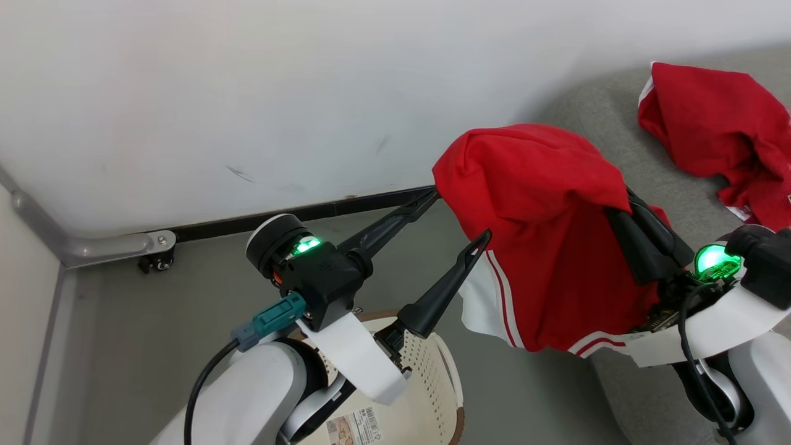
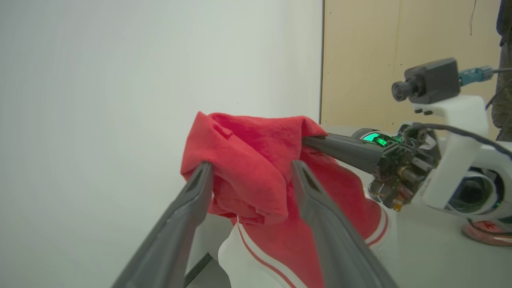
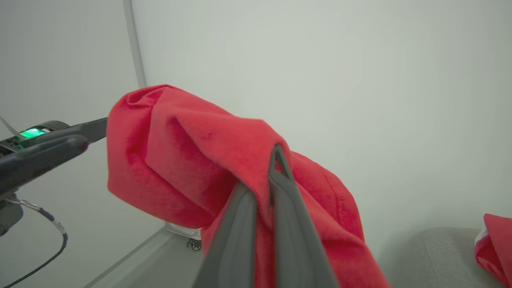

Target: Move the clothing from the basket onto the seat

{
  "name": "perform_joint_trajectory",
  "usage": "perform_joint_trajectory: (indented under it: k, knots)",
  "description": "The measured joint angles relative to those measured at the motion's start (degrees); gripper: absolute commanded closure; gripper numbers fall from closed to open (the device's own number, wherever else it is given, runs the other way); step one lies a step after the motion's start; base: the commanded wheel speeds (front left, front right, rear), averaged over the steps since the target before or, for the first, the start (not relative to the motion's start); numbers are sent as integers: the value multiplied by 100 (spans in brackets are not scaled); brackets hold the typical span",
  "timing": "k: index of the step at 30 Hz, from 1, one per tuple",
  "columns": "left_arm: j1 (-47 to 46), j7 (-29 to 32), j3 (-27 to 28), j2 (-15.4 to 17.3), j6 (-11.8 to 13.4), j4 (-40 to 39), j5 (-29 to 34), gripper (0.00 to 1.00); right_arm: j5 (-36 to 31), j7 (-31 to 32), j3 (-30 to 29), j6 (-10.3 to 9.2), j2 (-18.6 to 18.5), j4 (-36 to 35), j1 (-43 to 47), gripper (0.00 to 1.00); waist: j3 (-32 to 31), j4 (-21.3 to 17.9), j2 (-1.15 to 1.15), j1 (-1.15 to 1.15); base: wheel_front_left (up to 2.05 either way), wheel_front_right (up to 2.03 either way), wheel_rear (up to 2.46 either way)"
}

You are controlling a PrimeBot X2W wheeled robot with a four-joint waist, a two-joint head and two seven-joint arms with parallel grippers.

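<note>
A red garment (image 1: pixel 544 235) with white, red-striped trim hangs in the air between my two grippers, left of the grey seat (image 1: pixel 618 123). My right gripper (image 1: pixel 627 201) is shut on its upper fold, which the right wrist view shows pinched at my right gripper (image 3: pixel 276 158). My left gripper (image 1: pixel 460 216) stands open at the garment's left edge. In the left wrist view a fold of the clothing (image 2: pixel 248 176) bulges between my left gripper's (image 2: pixel 250 168) spread fingers. Another red garment (image 1: pixel 723 130) lies crumpled on the seat. The cream basket (image 1: pixel 426 383) stands below my left arm.
A white wall (image 1: pixel 309 93) with a dark baseboard runs close behind the grippers. A small caster wheel (image 1: pixel 157 259) on a metal rail sits at the floor's left corner. Grey floor lies between the basket and the seat.
</note>
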Motion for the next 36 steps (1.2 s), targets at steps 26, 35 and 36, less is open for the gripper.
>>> perform_joint_trajectory:
  k: [26,35,36]
  knots:
    - [-151,49,-115,-13,-99,265,-81,0,-202,0,-684,0,241,-408,569,100,224,-1202,0,0,0,0,0]
    - [-263,92,-96,25,-99,270,-68,0,-202,0,-692,0,316,-465,568,100,344,-1559,0,0,0,0,0]
    - [-264,92,-89,33,-98,270,-65,0,-202,0,-692,0,328,-466,568,100,360,-1602,0,0,0,0,0]
